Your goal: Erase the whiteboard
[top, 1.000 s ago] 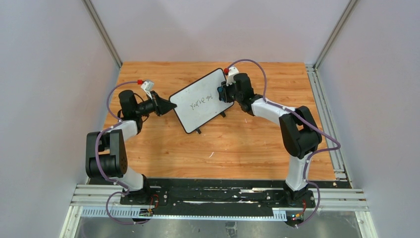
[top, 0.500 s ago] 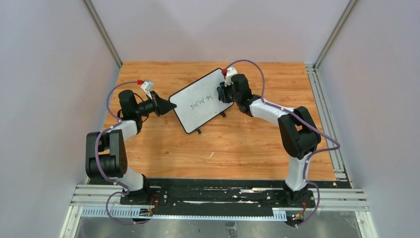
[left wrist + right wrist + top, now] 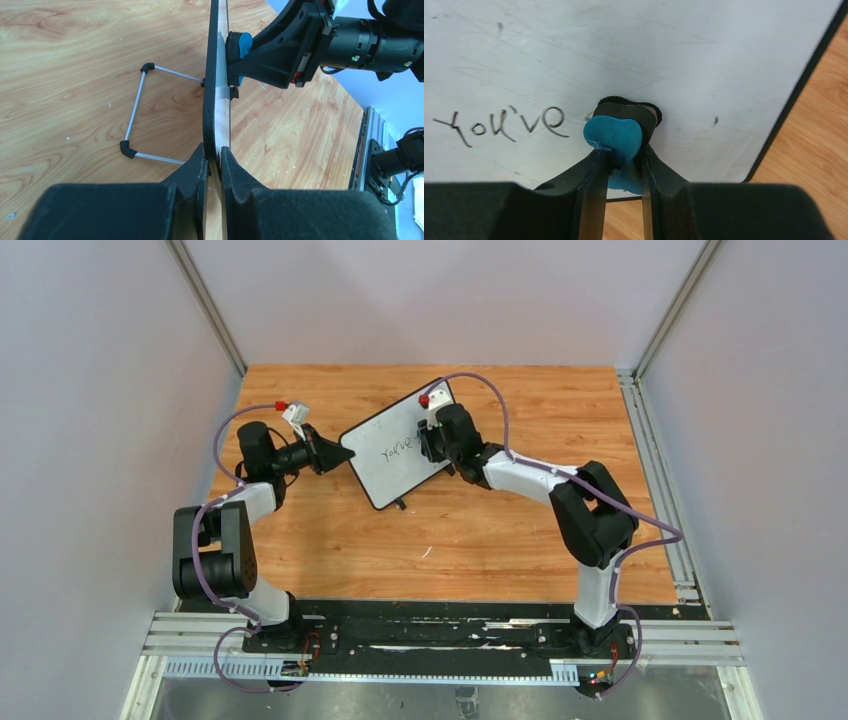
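The whiteboard, white with a thin black frame, stands tilted on the wooden table, with dark handwriting on its left half. My left gripper is shut on the board's left edge; in the left wrist view its fingers clamp the frame. My right gripper is shut on a blue eraser and presses it against the board, just right of the writing "You've". The eraser also shows in the left wrist view.
The board's wire stand with black feet rests on the wood behind it. Metal rails run along the near edge and another rail along the right side. Grey walls enclose the table.
My right gripper has slid the eraser leftward across the board, wiping off the writing on the right; only "You've" is left. The left arm has not moved.
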{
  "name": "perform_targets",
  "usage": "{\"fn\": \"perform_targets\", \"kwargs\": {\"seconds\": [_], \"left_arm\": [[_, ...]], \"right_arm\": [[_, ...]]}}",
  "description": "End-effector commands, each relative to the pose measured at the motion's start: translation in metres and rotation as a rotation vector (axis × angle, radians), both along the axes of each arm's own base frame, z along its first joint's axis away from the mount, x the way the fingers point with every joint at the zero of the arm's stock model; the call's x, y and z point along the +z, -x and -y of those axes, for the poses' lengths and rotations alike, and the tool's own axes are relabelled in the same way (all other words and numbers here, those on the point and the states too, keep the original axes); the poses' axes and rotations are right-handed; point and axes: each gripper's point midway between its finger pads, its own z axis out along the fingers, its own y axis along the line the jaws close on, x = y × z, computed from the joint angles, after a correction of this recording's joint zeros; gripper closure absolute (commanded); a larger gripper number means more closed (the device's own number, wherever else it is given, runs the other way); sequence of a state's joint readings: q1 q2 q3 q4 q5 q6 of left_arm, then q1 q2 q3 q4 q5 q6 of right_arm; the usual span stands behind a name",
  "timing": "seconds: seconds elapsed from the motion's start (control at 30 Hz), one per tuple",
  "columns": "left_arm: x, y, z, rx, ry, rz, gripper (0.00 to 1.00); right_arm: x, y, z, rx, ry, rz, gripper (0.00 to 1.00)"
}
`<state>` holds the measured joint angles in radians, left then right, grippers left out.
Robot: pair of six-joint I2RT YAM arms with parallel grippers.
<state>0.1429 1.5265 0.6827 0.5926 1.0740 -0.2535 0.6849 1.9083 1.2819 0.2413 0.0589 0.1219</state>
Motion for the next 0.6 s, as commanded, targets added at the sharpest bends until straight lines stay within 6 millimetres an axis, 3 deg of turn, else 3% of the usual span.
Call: {"fn": "perform_targets", "kwargs": {"seconds": [0.0,0.23,0.57], "left_arm": [[-0.017,0.001,0.000,-0.004,-0.057,0.015,1.00],[-0.016,0.002,0.000,-0.005,-0.057,0.016,1.00],[-0.016,0.002,0.000,-0.006,-0.055,0.015,1.00]], "right_arm": [[0.004,0.045,-0.052,0.172,-0.054,-0.040,0.99],[0.015,0.055,-0.055,0.183,-0.027,-0.008,0.99],[-0.002,0.010,-0.010,0.071,0.032,-0.018,0.99]]}}
